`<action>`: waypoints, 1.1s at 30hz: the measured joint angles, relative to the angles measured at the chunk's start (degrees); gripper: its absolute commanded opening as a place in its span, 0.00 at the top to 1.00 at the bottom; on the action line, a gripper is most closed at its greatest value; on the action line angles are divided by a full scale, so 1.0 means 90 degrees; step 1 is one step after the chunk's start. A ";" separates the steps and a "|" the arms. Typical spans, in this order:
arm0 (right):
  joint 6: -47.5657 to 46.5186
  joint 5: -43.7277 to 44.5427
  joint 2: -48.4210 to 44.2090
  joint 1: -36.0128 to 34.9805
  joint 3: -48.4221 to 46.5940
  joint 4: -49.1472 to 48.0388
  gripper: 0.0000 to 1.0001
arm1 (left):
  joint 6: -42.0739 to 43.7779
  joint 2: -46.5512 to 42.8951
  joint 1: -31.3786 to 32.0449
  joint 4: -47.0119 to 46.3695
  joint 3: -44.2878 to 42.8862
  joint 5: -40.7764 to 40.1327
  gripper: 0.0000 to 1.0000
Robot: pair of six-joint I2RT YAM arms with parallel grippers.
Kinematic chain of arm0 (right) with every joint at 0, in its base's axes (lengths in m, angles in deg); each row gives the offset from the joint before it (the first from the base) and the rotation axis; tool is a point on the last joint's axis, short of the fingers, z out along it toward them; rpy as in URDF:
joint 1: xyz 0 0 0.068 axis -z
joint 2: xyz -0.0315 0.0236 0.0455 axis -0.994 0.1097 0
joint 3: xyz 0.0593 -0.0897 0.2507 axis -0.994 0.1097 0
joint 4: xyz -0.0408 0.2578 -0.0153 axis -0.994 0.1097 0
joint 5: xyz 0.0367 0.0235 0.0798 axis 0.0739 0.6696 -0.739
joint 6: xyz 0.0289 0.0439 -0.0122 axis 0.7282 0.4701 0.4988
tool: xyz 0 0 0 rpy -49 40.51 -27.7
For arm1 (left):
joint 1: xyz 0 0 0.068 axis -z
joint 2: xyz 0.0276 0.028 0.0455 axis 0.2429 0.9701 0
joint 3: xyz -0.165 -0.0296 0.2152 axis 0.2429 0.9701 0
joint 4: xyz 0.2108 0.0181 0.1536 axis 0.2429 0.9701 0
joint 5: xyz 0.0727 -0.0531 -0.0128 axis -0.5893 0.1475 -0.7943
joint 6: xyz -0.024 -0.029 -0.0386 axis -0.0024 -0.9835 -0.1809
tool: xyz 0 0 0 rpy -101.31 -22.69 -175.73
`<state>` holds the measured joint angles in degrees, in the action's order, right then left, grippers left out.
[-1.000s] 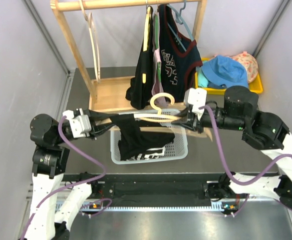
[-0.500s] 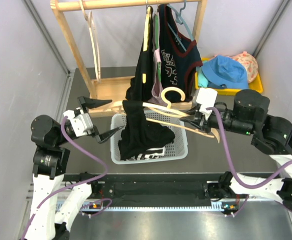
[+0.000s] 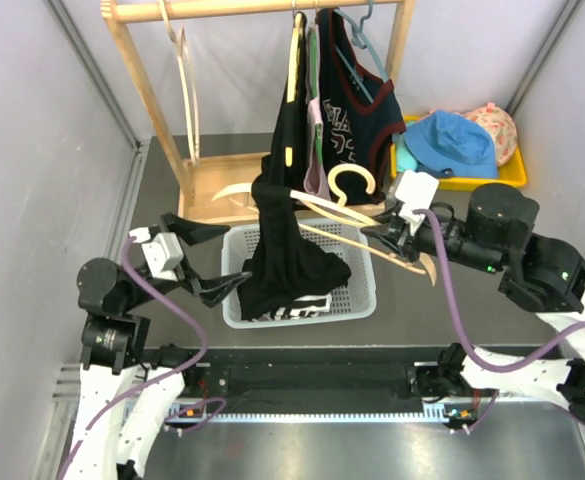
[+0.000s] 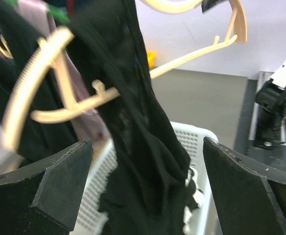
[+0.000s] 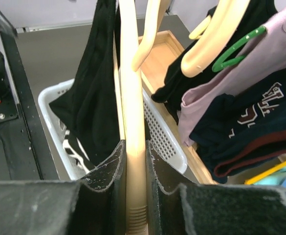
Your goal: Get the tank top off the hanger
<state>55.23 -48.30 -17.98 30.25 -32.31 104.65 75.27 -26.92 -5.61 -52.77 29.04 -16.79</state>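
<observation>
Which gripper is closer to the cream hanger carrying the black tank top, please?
Right. The right gripper is clamped on one arm of the cream hanger; the left gripper stands open beside the black tank top, clear of the hanger.

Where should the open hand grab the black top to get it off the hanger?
Grip the bunched cloth of the black top just under the hanger, coming from the left. The left gripper faces it there with fingers wide open. The top hangs as one narrow strip near the hanger's free tip, so it would probably slide off that way, away from the right gripper.
</observation>
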 measured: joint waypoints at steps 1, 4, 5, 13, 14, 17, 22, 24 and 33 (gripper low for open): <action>0.0039 -0.0010 0.0046 0.0000 0.0015 -0.0066 1.00 | -0.0148 0.0012 0.0000 -0.0061 0.0114 0.0012 0.01; 0.0148 -0.0100 0.0267 0.0000 0.0017 -0.0279 1.00 | -0.0517 0.0175 0.0000 -0.0308 0.0274 0.0066 0.01; 0.0180 -0.0136 0.0350 0.0000 0.0017 -0.0345 1.00 | -0.0648 0.0272 0.0007 -0.0474 0.0294 0.0097 0.01; 0.0335 -0.0316 0.0644 0.0000 0.0017 -0.0614 1.00 | -0.1098 0.1134 0.0277 -0.1362 0.0279 0.0194 0.05; 0.0335 -0.0311 0.0651 0.0000 0.0017 -0.0656 1.00 | -0.1134 0.1222 0.0318 -0.1418 0.0274 0.0194 0.09; 0.0359 -0.0306 0.0697 0.0000 0.0010 -0.0731 1.00 | -0.1188 0.1477 0.0437 -0.1496 0.0214 0.0187 0.48; 0.0379 -0.0323 0.0780 0.0000 0.0010 -0.0748 1.00 | -0.1178 0.1661 0.0498 -0.1506 0.0083 0.0090 0.79; 0.0384 -0.0335 0.0789 0.0000 0.0012 -0.0753 1.00 | -0.1154 0.1661 0.0503 -0.1532 0.0022 0.0024 0.80; 0.0447 -0.0270 0.0729 0.0000 0.0032 -0.0692 1.00 | -0.0821 0.1661 0.0527 -0.1404 -0.0301 -0.0493 1.00</action>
<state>59.25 -50.73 -11.43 30.25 -32.02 98.42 67.88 -11.97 -0.87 -65.40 26.33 -21.23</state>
